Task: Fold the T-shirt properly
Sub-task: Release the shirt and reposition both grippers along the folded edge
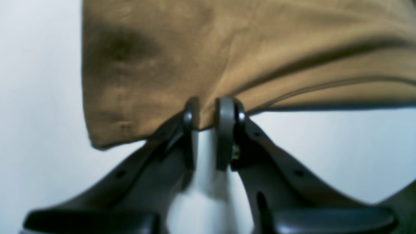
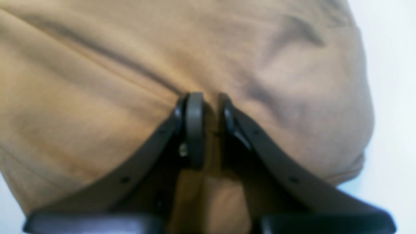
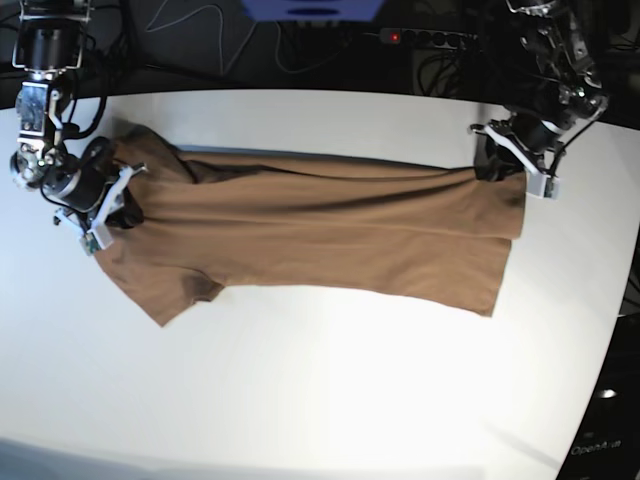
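At the left edge of the base view we see the right gripper (image 3: 112,210) low over the white table (image 3: 320,400), its arm coming down from the top left corner and the gripper angled toward the middle of the table. Its fingers are clamped on the shoulder end of the T-shirt (image 3: 320,235); in the right wrist view the right gripper (image 2: 208,130) pinches a ridge of tan cloth between nearly closed fingers (image 2: 195,130), and fabric fills almost the whole picture.

The T-shirt lies stretched across the table with its long axis running left to right, tilted slightly down toward the right. The sleeves and shoulders point left, one sleeve sticking out toward the lower left; the straight hem is at the right end. The cloth is pulled fairly taut, with long creases along its length.

At the right, the left gripper (image 3: 505,160) reaches in from the top right corner and grips the upper corner of the hem. In the left wrist view the left gripper (image 1: 208,125) has its fingers (image 1: 225,130) closed on the cloth edge, which hangs gathered above the table
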You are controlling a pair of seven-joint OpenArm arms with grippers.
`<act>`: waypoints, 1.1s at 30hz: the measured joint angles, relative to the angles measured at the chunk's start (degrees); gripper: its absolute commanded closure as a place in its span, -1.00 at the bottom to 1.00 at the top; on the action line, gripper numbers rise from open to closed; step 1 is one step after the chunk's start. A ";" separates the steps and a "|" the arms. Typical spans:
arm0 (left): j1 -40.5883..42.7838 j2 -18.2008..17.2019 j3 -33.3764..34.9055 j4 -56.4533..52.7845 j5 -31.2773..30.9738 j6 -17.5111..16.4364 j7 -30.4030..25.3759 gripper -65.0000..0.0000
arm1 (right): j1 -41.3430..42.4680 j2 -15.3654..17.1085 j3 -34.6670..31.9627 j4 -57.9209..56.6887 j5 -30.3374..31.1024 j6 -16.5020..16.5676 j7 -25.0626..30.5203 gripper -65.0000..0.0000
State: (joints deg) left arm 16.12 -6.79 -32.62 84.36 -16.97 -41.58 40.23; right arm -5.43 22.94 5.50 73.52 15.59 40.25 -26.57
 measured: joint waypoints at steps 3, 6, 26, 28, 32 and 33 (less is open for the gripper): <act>-0.28 -0.07 0.00 0.50 0.07 0.00 2.08 0.70 | -0.33 -0.07 0.00 0.70 -0.09 0.02 -0.31 0.76; -1.36 -0.15 -0.02 0.72 0.24 -0.24 4.09 0.70 | -0.26 -0.09 0.00 0.74 -0.20 0.00 -0.55 0.76; -5.73 0.20 0.04 7.08 6.29 1.75 15.06 0.70 | 3.80 3.02 -0.11 8.09 -4.63 -0.55 -12.72 0.75; -5.79 0.15 0.07 8.81 6.01 1.70 15.61 0.70 | 3.34 2.58 -0.37 11.04 -4.35 -0.09 -13.75 0.75; -5.77 0.13 0.04 11.34 5.86 1.73 16.11 0.69 | 3.39 2.67 -0.42 14.05 -3.78 0.00 -15.50 0.75; -5.77 0.15 0.07 11.89 5.88 1.73 16.48 0.69 | 3.56 2.71 -0.39 14.16 -4.13 0.00 -15.72 0.75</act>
State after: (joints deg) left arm 10.35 -6.63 -32.56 96.25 -11.09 -39.86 56.71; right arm -1.87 25.65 5.10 87.68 11.46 40.25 -42.28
